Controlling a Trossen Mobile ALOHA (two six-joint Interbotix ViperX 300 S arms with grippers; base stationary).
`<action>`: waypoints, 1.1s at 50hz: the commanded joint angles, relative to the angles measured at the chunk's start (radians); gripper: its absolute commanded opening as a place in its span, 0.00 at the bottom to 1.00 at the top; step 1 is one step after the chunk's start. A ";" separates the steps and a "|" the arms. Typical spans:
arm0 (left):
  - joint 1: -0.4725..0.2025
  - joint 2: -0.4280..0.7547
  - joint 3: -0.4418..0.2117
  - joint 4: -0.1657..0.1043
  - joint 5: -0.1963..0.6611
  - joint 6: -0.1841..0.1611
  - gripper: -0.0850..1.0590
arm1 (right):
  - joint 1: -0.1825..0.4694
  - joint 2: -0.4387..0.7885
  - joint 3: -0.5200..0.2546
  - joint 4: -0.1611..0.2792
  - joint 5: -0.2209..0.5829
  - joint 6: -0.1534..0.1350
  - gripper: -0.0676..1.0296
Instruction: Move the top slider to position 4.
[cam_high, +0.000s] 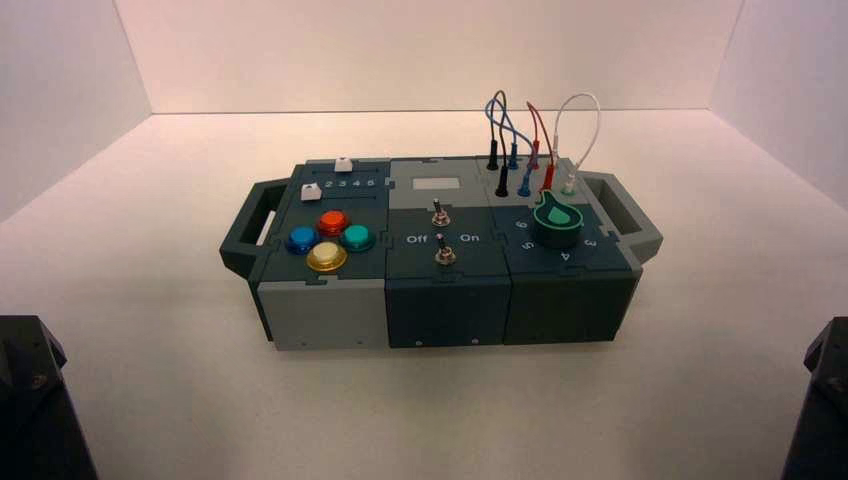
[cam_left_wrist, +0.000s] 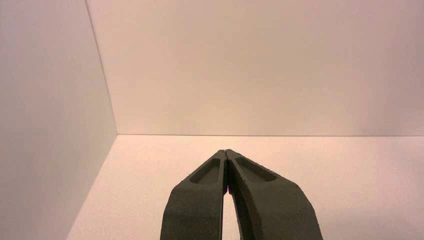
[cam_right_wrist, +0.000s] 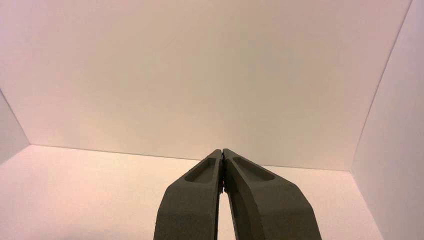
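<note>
This looks like a robotics lab's test booth: plain white panels, a back wall (cam_high: 430, 55) with a left side wall (cam_high: 60, 100) and a right side wall (cam_high: 790, 100), close in a pale table (cam_high: 180, 400) along its far edge and both sides. In the middle stands a purpose-built control box (cam_high: 450, 310) with coloured buttons, sliders, toggle switches, a dial and looped wires, and dark robot arms reach in at the table's near left and right corners.
</note>
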 joint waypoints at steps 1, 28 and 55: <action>0.003 0.008 -0.009 0.003 -0.011 0.005 0.05 | -0.003 0.003 -0.014 0.002 -0.014 0.002 0.04; -0.026 0.052 -0.118 0.003 0.160 0.005 0.05 | 0.014 0.041 -0.100 0.008 0.186 0.008 0.04; -0.230 0.279 -0.394 0.003 0.644 0.009 0.05 | 0.141 0.135 -0.302 0.087 0.637 0.000 0.04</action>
